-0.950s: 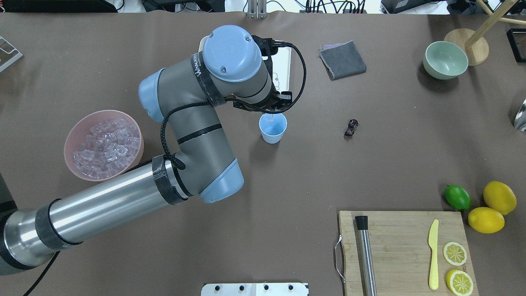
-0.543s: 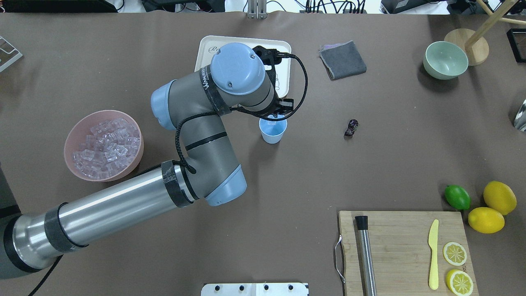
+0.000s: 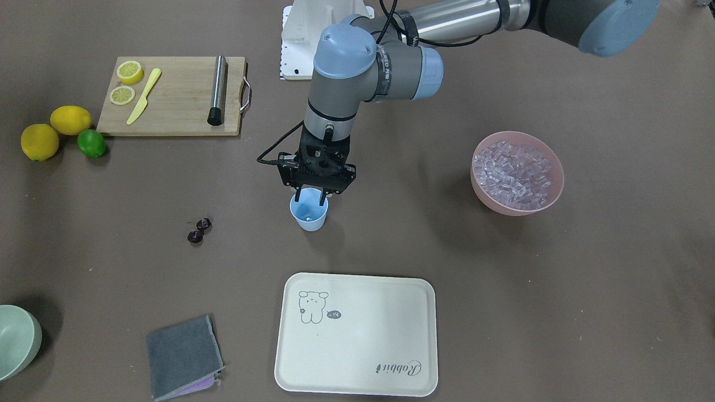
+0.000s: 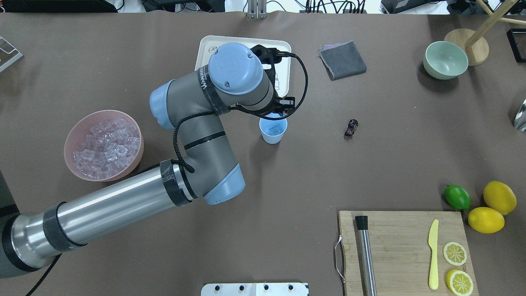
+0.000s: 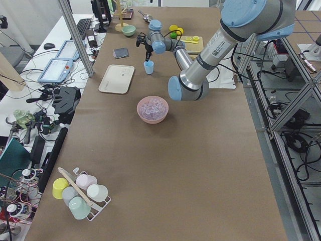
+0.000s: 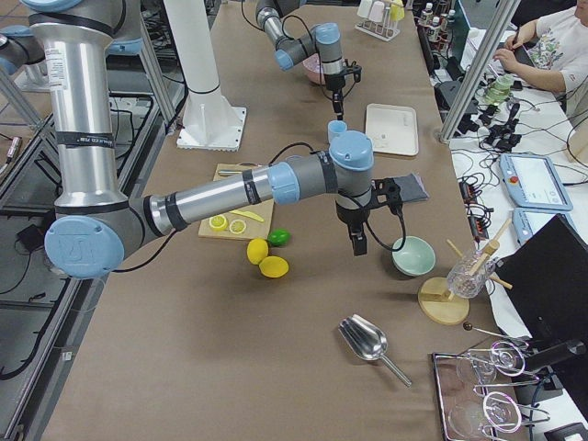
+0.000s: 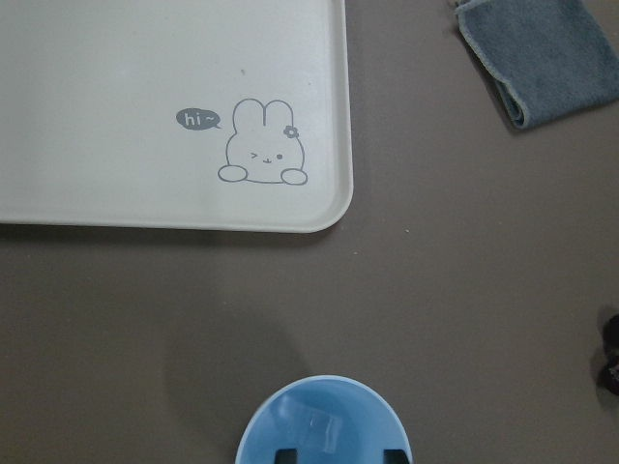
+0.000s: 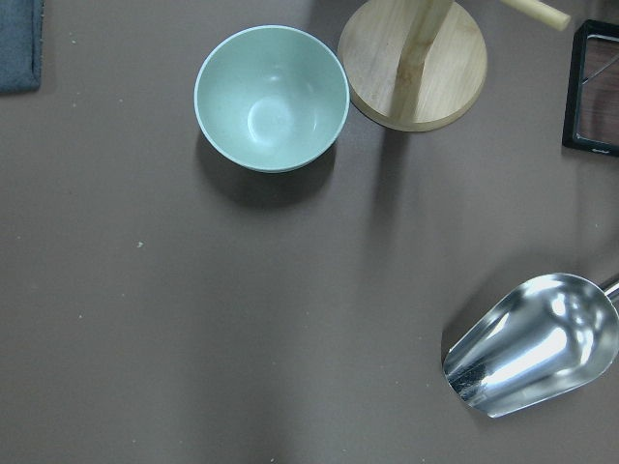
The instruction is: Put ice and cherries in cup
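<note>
The light blue cup (image 4: 273, 135) stands upright mid-table. My left gripper (image 3: 310, 196) hangs straight down over it, open, with its fingertips at the rim and nothing between them. One clear ice cube (image 7: 322, 425) lies at the bottom of the cup (image 7: 290, 416). The rest of the ice (image 4: 106, 144) fills the pink bowl (image 3: 503, 204) beside the left arm. The two dark cherries (image 4: 351, 127) lie on the table, apart from the cup (image 3: 308, 219). My right gripper (image 6: 354, 241) shows only in the exterior right view, above the pale green bowl; I cannot tell whether it is open.
A cream tray (image 4: 283, 61) lies just beyond the cup, and a grey cloth (image 4: 343, 59) next to it. A pale green bowl (image 8: 271, 97), a wooden stand and a metal scoop (image 8: 537, 343) are at the far right. A cutting board (image 4: 402, 246), a lime (image 4: 457, 197) and lemons are at the near right.
My left gripper came down over the cup. The ice cube that was seen at the fingertips above the rim now lies at the bottom of the cup.
</note>
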Robot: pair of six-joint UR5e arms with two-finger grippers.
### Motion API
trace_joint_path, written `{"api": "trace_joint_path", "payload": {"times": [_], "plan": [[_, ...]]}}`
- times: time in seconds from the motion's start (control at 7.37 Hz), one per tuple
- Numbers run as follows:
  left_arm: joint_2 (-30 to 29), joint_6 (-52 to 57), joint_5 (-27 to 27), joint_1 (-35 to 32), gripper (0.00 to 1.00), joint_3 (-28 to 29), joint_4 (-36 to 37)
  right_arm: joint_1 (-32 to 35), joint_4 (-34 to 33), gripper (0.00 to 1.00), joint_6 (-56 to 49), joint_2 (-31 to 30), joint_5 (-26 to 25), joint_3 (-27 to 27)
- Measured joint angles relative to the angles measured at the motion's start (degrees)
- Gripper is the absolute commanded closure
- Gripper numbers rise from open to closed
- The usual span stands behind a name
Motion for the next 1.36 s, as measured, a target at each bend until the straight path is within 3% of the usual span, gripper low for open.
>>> {"api": "trace_joint_path", "payload": {"times": [0.14, 0.81, 1.09, 1.22, 1.36], "plan": [[3.2, 1.0, -1.2, -1.7, 0.17, -3.0, -0.1, 0.0, 0.0, 0.0, 0.1, -0.3, 0.1, 0.6], [33.8, 12.4, -14.9, -15.6, 0.17, -24.2, -0.3, -0.1, -0.1, 0.0, 0.5, 0.5, 1.4, 1.2], [42.7, 20.6, -17.3, -18.7, 0.12, -27.6, -1.0, 0.0, -0.2, 0.0, 0.5, 1.4, 1.7, 1.0], [44.1, 22.4, -17.4, -18.8, 0.12, -26.9, -1.3, 0.1, -0.3, 0.0, 0.5, 1.3, 1.7, 1.0], [43.8, 22.6, -16.8, -18.0, 0.04, -25.6, -1.4, 0.4, -0.3, 0.0, 0.4, 1.2, 1.8, 1.2]]}}
